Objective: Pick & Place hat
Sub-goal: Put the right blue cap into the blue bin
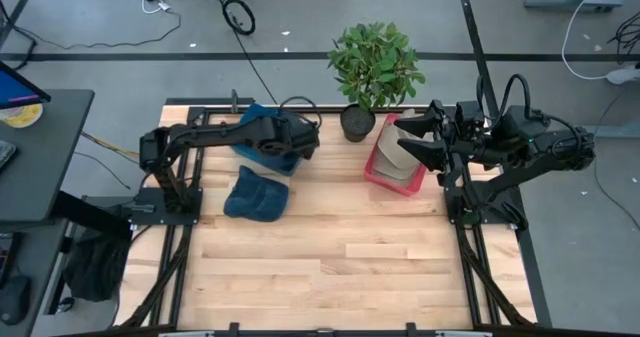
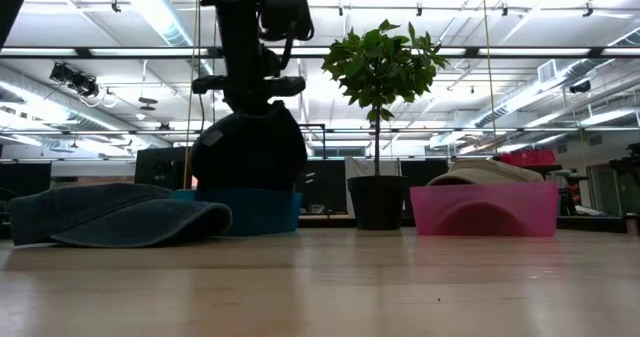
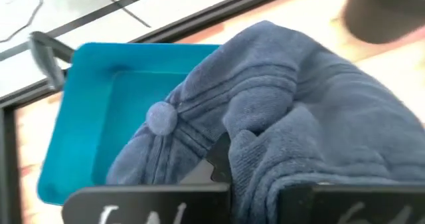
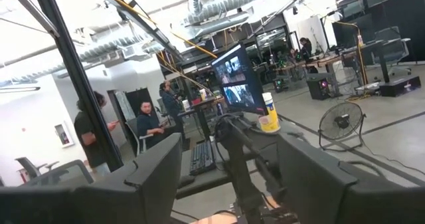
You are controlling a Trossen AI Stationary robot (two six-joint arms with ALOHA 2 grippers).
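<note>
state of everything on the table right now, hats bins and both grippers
left gripper: shut on the blue hat, over the blue bin
blue hat: held, bunched, above the bin
blue bin: upright, open, nothing seen on its floor
second blue hat: lying flat on the table
pink bin: upright, holds a beige hat
right gripper: open, raised above the pink bin
potted plant: upright
</note>
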